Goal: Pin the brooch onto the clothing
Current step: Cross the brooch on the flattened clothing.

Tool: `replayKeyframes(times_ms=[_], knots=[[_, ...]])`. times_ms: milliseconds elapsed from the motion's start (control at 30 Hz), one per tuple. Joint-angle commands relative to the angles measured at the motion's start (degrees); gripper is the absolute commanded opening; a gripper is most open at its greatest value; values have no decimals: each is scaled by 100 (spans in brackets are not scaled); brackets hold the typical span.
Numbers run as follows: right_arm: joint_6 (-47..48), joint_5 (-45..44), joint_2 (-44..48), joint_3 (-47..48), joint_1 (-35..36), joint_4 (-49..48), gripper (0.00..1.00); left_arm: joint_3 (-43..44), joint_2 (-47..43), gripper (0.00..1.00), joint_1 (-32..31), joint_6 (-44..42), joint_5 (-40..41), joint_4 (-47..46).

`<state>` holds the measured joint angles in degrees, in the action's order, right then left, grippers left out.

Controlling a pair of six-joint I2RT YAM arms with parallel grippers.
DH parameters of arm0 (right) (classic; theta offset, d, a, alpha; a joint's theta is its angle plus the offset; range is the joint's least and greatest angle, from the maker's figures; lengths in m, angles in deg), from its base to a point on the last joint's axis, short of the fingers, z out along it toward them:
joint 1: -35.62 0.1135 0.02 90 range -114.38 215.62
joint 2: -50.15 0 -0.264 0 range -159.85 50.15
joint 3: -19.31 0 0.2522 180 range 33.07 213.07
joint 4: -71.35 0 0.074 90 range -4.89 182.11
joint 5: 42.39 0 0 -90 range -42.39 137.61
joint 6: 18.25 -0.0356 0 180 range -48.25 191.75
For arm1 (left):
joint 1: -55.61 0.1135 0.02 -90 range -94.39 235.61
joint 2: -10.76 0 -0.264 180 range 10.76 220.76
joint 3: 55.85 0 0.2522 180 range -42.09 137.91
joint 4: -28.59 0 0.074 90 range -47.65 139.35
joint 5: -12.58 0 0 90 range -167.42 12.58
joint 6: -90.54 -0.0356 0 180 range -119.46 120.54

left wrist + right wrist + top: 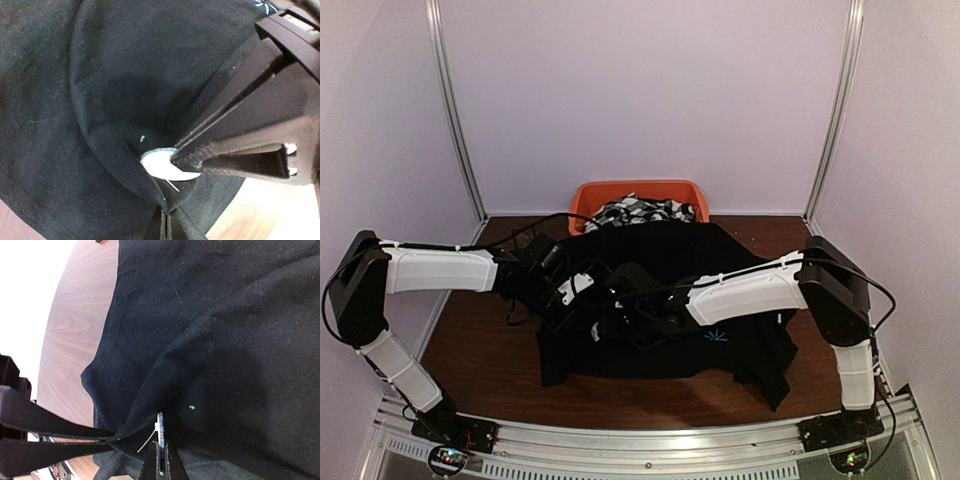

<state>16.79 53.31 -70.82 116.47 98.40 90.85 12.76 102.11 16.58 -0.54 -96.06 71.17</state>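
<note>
Limp, soft clothing [115, 75] should bunch easily; left jaws clench a fold [142, 187] at lower centre, right jaws clamp the small rigid brooch [159, 167], pin [173, 186] exposed.

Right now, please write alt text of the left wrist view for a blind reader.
The right gripper, shut on the brooch, a small white disc with a pale blue rim, holds it at a raised fold of the black shirt that fills the view. The left gripper pinches that fold from the bottom edge; table shows in the corner.
</note>
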Motion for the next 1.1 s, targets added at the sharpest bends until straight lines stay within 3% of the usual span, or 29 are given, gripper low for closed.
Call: replayKeyframes(times_ms=[0,367,667,1067], knots=[[164,-121,407,-141,64,-111,0,-18,27,0,-35,23,18,-121],[538,-221,495,-73,144,149,0,8,59,0,-35,43,116,-104],[337,-1088,491,-15,146,579,0,-9,-35,0,-34,5,-23,-136],[554,-1557,294,448,325,858,0,2,-31,0,-35,3,-188,-173]])
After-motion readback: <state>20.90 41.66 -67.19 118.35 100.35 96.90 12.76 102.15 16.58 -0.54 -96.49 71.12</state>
